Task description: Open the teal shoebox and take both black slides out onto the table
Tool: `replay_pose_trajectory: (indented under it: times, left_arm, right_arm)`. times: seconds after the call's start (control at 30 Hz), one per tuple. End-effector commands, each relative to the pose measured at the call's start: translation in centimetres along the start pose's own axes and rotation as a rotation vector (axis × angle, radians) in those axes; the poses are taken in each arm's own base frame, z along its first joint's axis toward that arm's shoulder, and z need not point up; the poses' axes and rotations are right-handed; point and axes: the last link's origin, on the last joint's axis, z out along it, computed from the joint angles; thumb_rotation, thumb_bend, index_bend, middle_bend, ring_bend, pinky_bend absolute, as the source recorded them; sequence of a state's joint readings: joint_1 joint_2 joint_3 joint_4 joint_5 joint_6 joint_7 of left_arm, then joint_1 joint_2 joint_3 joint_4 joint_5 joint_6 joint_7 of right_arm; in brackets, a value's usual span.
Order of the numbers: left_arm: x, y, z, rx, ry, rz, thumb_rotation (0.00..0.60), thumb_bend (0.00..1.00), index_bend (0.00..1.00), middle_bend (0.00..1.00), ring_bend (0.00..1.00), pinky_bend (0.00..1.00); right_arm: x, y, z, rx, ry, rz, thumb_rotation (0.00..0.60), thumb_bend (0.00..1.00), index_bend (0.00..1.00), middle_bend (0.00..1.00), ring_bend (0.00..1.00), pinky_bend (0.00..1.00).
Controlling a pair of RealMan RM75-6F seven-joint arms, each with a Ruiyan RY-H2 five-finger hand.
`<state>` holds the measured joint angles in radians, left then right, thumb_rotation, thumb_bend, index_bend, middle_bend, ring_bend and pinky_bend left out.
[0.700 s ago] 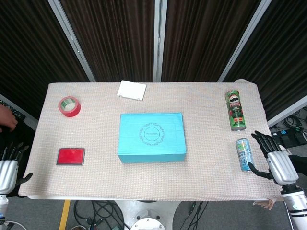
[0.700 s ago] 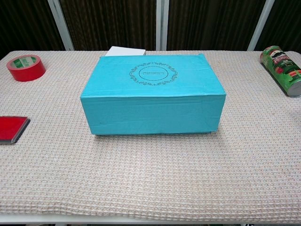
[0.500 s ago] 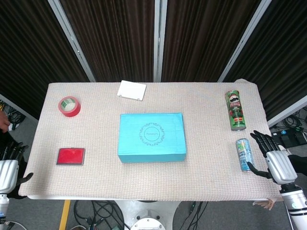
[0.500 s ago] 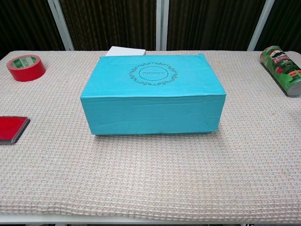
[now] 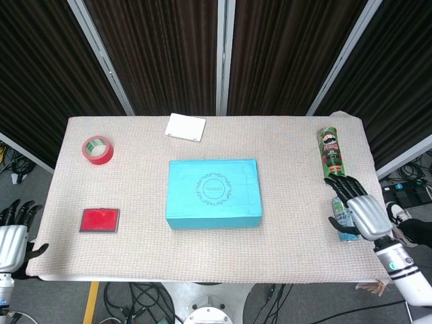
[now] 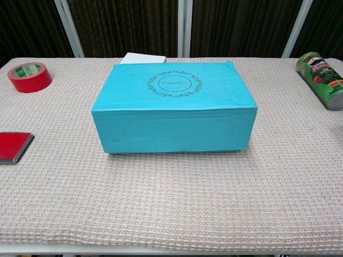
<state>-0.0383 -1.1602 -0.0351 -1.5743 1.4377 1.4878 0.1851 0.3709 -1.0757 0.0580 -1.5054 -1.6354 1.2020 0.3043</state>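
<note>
The teal shoebox sits closed at the table's middle, its lid flat with a round printed emblem; the chest view shows the shoebox front-on. The black slides are hidden inside. My left hand hangs off the table's front left corner, fingers spread, holding nothing. My right hand hovers over the table's right edge, fingers apart, covering part of a drink can. Whether it touches the can is unclear. Neither hand appears in the chest view.
A red tape roll lies at the back left, a red flat pad at the front left. A white card rests behind the box. A green crisps tube lies at the right, above the can.
My right hand has moved left and forward from beside the table onto its right edge, over the drink can. The left hand has barely shifted. The person's hand at far left is gone.
</note>
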Motion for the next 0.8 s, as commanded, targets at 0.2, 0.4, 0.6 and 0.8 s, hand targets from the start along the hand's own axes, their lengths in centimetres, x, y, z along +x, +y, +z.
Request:
replay_pose_trajectory:
  times: [0.2, 0.4, 0.6, 0.8]
  left_arm:
    - [-0.3, -0.3, -0.5, 0.022, -0.017, -0.012, 0.6, 0.06, 0.2, 0.13, 0.04, 0.15]
    - [-0.3, -0.7, -0.7, 0.038, -0.025, -0.023, 0.6, 0.06, 0.2, 0.13, 0.04, 0.15]
    - [-0.2, -1.0, -0.8, 0.039, -0.033, -0.041, 0.6, 0.06, 0.2, 0.13, 0.04, 0.15]
    - [-0.3, -1.1, -0.8, 0.043, -0.043, -0.054, 0.6, 0.06, 0.2, 0.13, 0.04, 0.15]
  right_arm:
    - [-2.8, -3.0, 11.1, 0.128, -0.051, -0.186, 0.6, 0.07, 0.0, 0.0, 0.0, 0.0]
    - [-6.2, -5.3, 15.4, 0.177, -0.075, -0.205, 0.6, 0.03, 0.0, 0.0, 0.0, 0.0]
    - [-8.6, -6.9, 17.9, 0.217, -0.029, -0.235, 0.6, 0.03, 0.0, 0.0, 0.0, 0.0]
    - [-9.7, -8.3, 19.1, 0.284, 0.046, -0.261, 0.6, 0.03, 0.0, 0.0, 0.0, 0.0]
